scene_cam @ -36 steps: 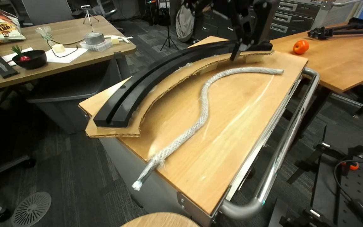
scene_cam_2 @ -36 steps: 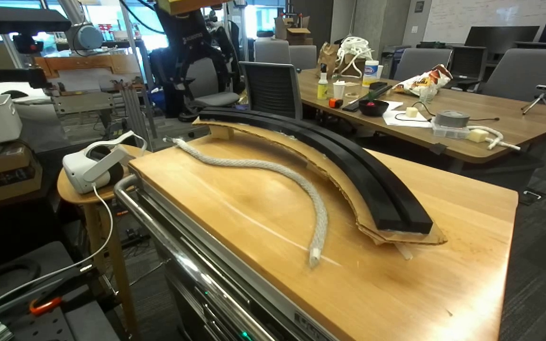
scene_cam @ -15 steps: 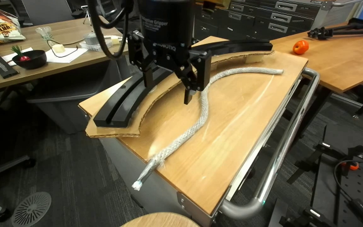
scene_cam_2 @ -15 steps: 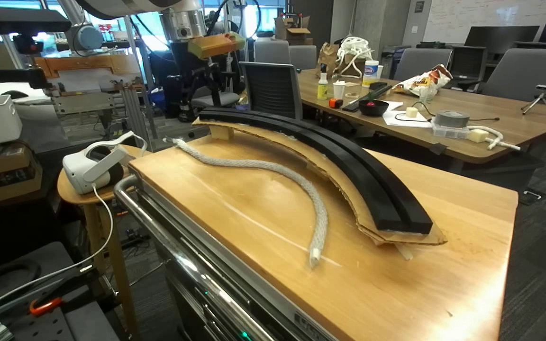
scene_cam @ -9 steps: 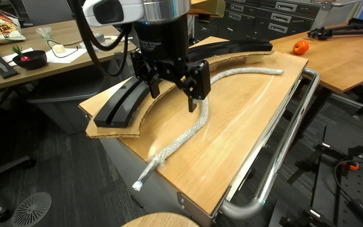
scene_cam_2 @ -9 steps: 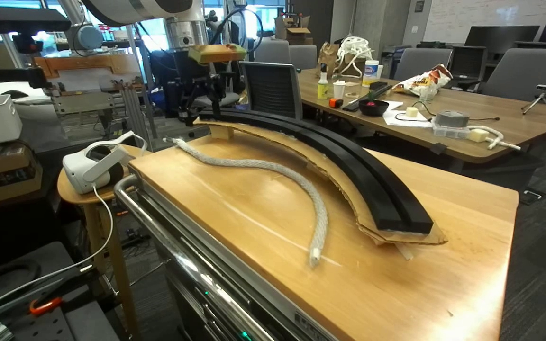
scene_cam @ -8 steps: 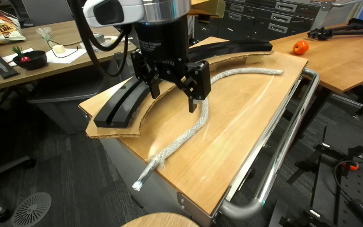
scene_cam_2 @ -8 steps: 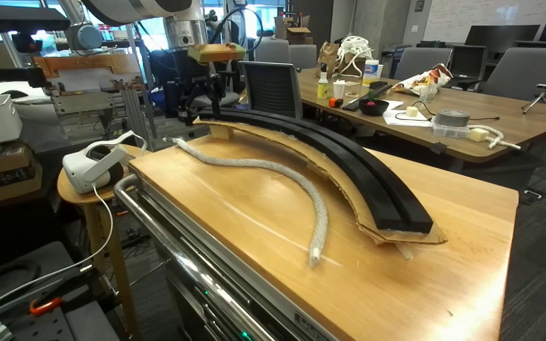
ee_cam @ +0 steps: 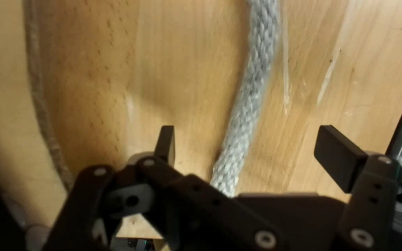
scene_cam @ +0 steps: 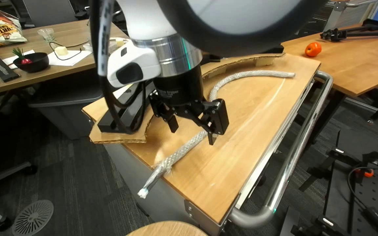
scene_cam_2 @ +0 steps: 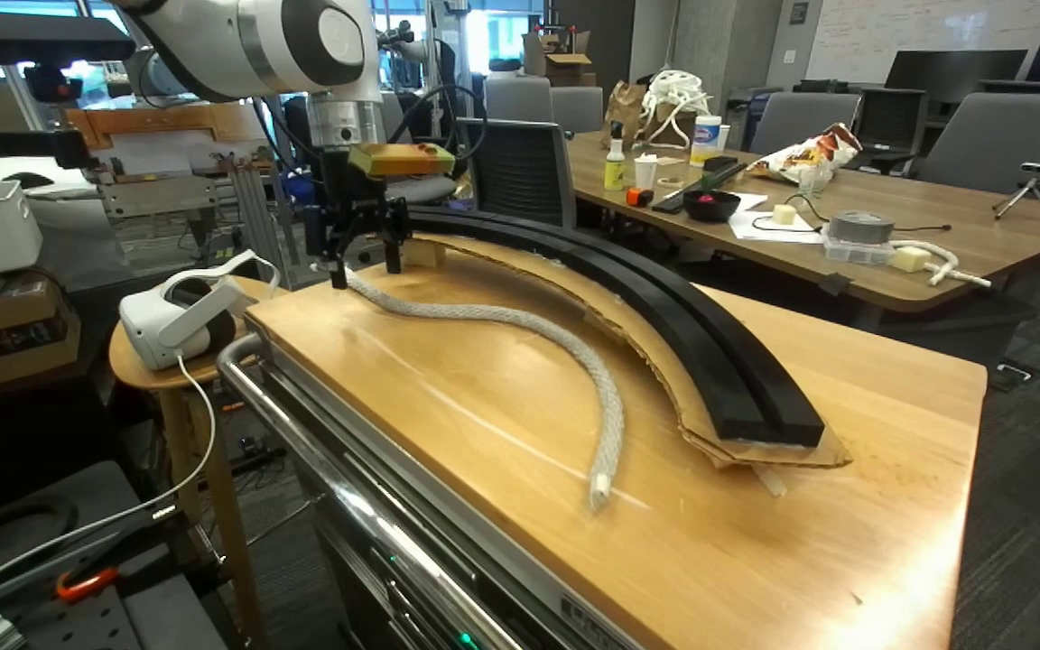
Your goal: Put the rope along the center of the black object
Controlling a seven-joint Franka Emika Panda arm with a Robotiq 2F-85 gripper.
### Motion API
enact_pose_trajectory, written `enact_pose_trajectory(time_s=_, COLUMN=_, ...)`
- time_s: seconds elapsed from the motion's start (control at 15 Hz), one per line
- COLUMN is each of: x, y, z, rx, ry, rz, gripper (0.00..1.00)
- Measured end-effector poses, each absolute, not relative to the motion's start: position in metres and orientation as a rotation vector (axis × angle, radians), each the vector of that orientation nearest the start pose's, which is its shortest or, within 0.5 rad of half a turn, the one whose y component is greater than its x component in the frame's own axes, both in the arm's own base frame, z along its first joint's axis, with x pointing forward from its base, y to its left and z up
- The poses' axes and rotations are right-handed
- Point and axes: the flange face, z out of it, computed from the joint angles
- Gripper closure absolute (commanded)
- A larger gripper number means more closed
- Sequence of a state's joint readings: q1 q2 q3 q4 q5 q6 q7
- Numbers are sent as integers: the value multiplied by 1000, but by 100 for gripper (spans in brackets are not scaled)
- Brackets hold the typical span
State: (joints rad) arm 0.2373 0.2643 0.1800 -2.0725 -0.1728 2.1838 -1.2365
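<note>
Jaws standing wide, grip empty

Wrist view: gripper [ee_cam: 251, 150] is hanging over the rope [ee_cam: 259, 62], which is lying mid-frame, between the jaws, on a streaked wooden tabletop [ee_cam: 187, 87]. In an exterior view, the black object [scene_cam_2: 664, 302] is arching on cardboard [scene_cam_2: 687, 402] across mid-frame; a cluttered desk [scene_cam_2: 953, 190] is filling upper right, a headset [scene_cam_2: 152, 327] sitting left.

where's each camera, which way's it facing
In an exterior view: past the wooden tabletop edge the rope overhangs, looking lengthwise; arm, gripper show.
In an exterior view: opposite end, looking back over the black track; arm, gripper show.
Wrist view: on the wrist, looking down at the rope; gripper fingers show.
Both exterior views share rope, black track.
</note>
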Motion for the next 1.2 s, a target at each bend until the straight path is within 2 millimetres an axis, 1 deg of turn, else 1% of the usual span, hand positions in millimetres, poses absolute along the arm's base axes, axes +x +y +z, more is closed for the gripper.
enact_pose_trajectory(time_s=0.07, x=520, y=225, z=285, rx=1981, ry=2406, rz=-279, gripper=25)
enact_pose_trajectory(time_s=0.13, x=519, y=226, z=280, rx=1982, ry=2412, rz=-292, gripper=26)
enact_pose_trajectory(time_s=0.2, x=519, y=227, z=275, rx=1985, ry=2415, rz=-300, gripper=32)
enact_pose_trajectory(time_s=0.4, x=523, y=227, z=279, rx=2001, ry=2403, rz=-282, gripper=58)
enact_pose_trajectory(time_s=0.67, x=529, y=227, z=285, rx=2032, ry=2370, rz=-261, gripper=87)
enact_pose_trajectory(time_s=0.73, x=529, y=227, z=285, rx=2041, ry=2363, rz=-262, gripper=95)
enact_pose_trajectory(time_s=0.8, x=529, y=226, z=285, rx=2050, ry=2356, rz=-261, gripper=99)
enact_pose_trajectory(time_s=0.87, x=530, y=225, z=285, rx=2061, ry=2350, rz=-260, gripper=100)
enact_pose_trajectory(time_s=1.07, x=530, y=223, z=284, rx=2094, ry=2333, rz=-257, gripper=97)
enact_pose_trajectory(time_s=1.2, x=532, y=224, z=290, rx=2072, ry=2324, rz=-238, gripper=97)
